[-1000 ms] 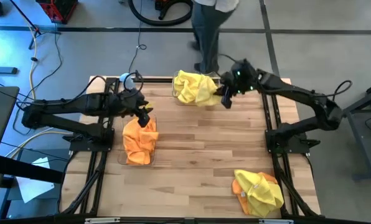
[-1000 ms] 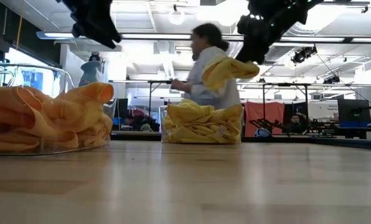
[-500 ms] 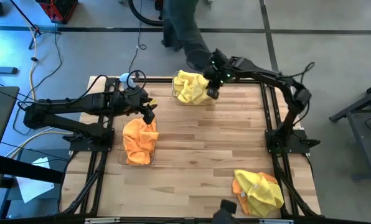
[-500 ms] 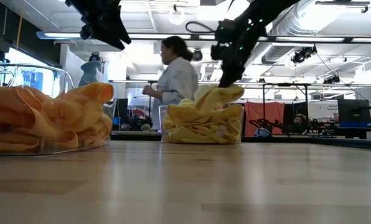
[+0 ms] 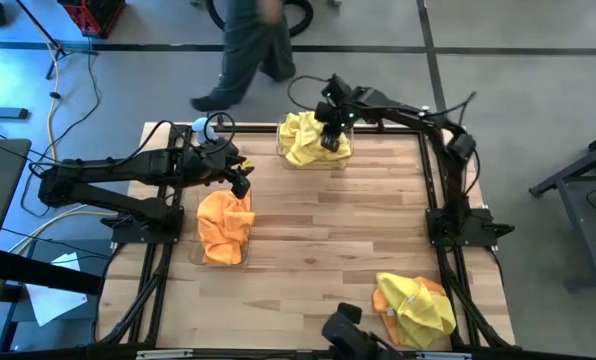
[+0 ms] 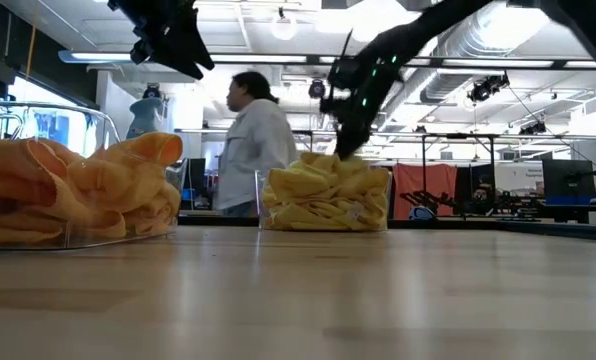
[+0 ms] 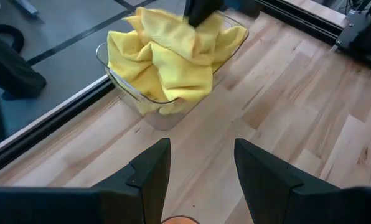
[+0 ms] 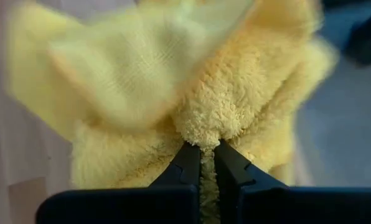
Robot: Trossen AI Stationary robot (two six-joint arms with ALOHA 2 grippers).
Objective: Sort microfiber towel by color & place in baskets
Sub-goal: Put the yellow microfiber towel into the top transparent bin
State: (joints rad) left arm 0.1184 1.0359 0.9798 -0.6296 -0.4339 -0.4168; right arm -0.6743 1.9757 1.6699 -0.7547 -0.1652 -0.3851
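Note:
At the table's far edge a clear basket (image 5: 281,152) holds rumpled yellow towels (image 5: 303,140). My right gripper (image 5: 330,138) is down on that pile, shut on a yellow towel (image 8: 173,81). A second clear basket (image 5: 194,250) at the left holds orange towels (image 5: 223,225). My left gripper (image 5: 240,186) hovers open above its far end, touching nothing. In the left wrist view its fingers (image 7: 151,174) stand apart over bare wood, with the yellow basket (image 7: 136,93) ahead. A mixed yellow and orange towel heap (image 5: 413,305) lies near the table's near right corner. My right gripper pinches a bunched fold of the yellow towel (image 8: 201,130) between its two fingertips (image 8: 185,165). The fingers come from above, slanting down. The towel lies slack on the yellow pile (image 6: 323,190) inside the far basket, not lifted.
A person (image 6: 243,140) walks past beyond the table's far edge. A dark object (image 5: 346,332) shows at the near edge, beside the mixed heap. Bare wood (image 5: 328,230) lies between the two baskets and the heap. A small bottle (image 5: 200,127) stands at the far left.
My right gripper has gone down and toward the table's far left, carrying the yellow towel from above the far basket onto the yellow pile inside it. The towel, hanging clear before, now rests on the pile. The person has walked leftward.

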